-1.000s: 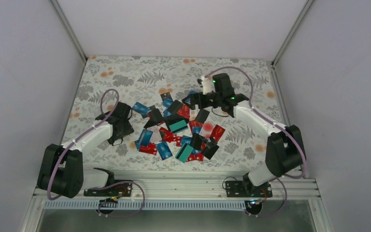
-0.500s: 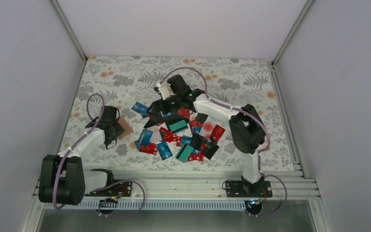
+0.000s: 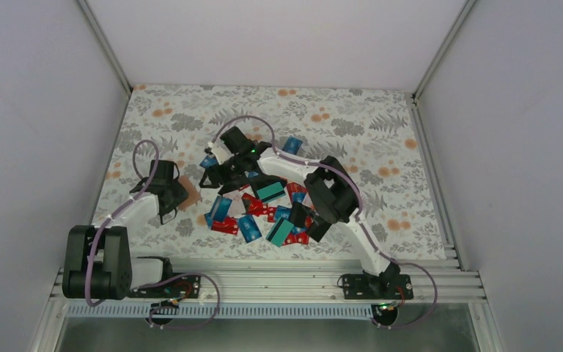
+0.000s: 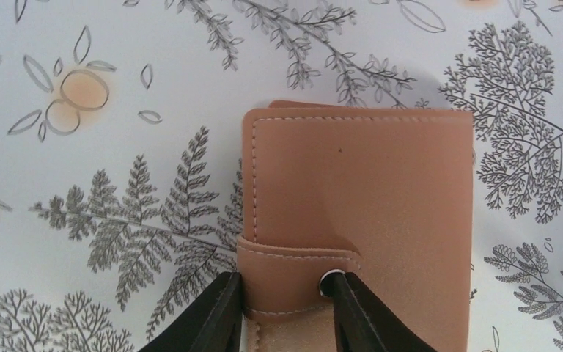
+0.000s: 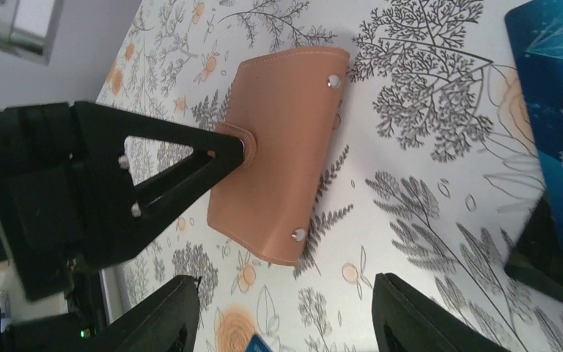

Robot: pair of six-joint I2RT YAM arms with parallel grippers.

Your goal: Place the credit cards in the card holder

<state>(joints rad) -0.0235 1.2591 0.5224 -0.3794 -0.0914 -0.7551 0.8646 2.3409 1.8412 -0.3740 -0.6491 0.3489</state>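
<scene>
The card holder is a tan leather wallet lying flat on the floral cloth, left of the card pile. It also shows in the top view and in the right wrist view. My left gripper is closing on the holder's snap strap, one finger at the strap's edge and one at the snap. It shows in the top view. My right gripper is open and empty, hovering just right of the holder, and shows in the top view. The credit cards are blue, red, black and teal.
A blue card and a black card lie close to the right of the holder. White walls enclose the cloth on three sides. The right arm stretches across the far side of the pile.
My right arm has swung from the far right across the pile to the left, ending next to the holder. My left gripper has shifted slightly left.
</scene>
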